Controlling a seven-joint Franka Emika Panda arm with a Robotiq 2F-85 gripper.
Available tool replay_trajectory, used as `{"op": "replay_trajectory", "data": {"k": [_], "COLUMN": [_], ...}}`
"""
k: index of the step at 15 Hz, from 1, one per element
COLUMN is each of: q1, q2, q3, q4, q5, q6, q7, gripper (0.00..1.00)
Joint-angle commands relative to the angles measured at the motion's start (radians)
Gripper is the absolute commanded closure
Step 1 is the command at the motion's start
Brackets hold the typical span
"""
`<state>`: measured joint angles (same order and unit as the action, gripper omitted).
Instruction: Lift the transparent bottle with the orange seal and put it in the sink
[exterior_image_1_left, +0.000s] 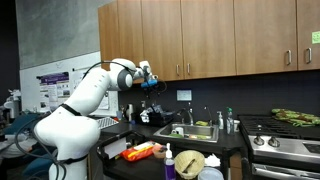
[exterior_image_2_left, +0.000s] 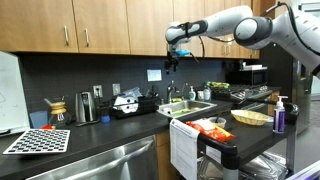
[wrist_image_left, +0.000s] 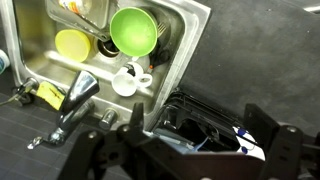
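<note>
Wrist view looks down: gripper (wrist_image_left: 188, 150) jaws apart, empty, high above the sink (wrist_image_left: 185, 60) for a clear survey; the orange-sealed bottle I cannot pick out.

counter (exterior_image_2_left: 100, 130): dark | sink (wrist_image_left: 185, 40): below fingers (wrist_image_left: 125, 120) | dish rack (wrist_image_left: 205, 130): just beside fingers | checkered board (exterior_image_2_left: 38, 140): well apart

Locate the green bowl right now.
In the wrist view, the round green bowl sits inside the stainless steel sink, near the top centre, right of a yellow round dish and just above a white mug.
</note>
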<state>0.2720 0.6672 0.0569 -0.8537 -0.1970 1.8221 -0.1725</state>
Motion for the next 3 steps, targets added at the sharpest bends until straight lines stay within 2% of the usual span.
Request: {"op": "replay_trajectory", "data": {"k": [1,2,3], "q1": [0.008,0.006,0.0], "q2": [-0.04,-0.058,-0.002], "q3": [-0.018,-0.017,-0.006], "q4": [-0.115,-0.169,-0.064], "q5": [0.001,0.004,0.0], "q6": [0.008,0.031,0.005], "q7": [0.145,0.184,0.115], "gripper": [0.0,0.0,0.0]}}
